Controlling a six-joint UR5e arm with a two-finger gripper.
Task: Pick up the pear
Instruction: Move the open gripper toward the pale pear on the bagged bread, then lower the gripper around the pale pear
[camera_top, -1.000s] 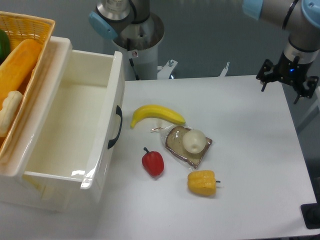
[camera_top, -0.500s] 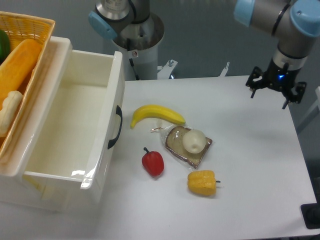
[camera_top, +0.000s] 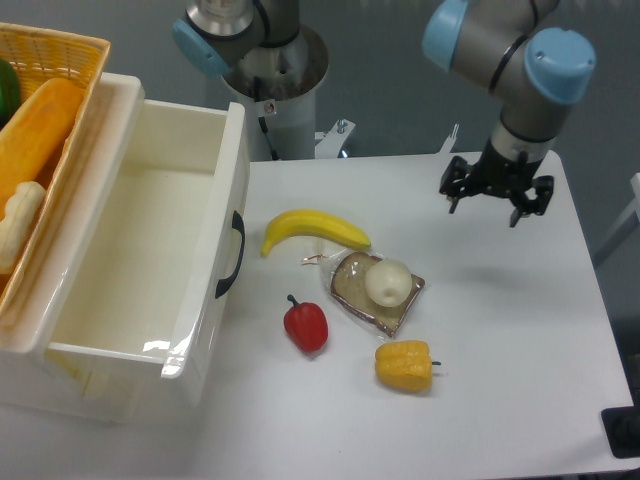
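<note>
The pear (camera_top: 387, 282) is a small pale cream-white glossy fruit. It lies on a wrapped slice of brown bread (camera_top: 372, 294) in the middle of the white table (camera_top: 500, 330). My gripper (camera_top: 487, 207) hangs above the table, up and to the right of the pear and well apart from it. Its fingers point down, spread open, with nothing between them.
A yellow banana (camera_top: 314, 229) lies left of and above the pear. A red pepper (camera_top: 306, 325) and a yellow bell pepper (camera_top: 404, 364) lie below it. A large white bin (camera_top: 140, 250) stands at the left, with a wicker basket (camera_top: 50, 90) of food to the left of it.
My gripper has moved left and slightly down over the table, from the far right edge toward the pear. The objects on the table have not moved.
</note>
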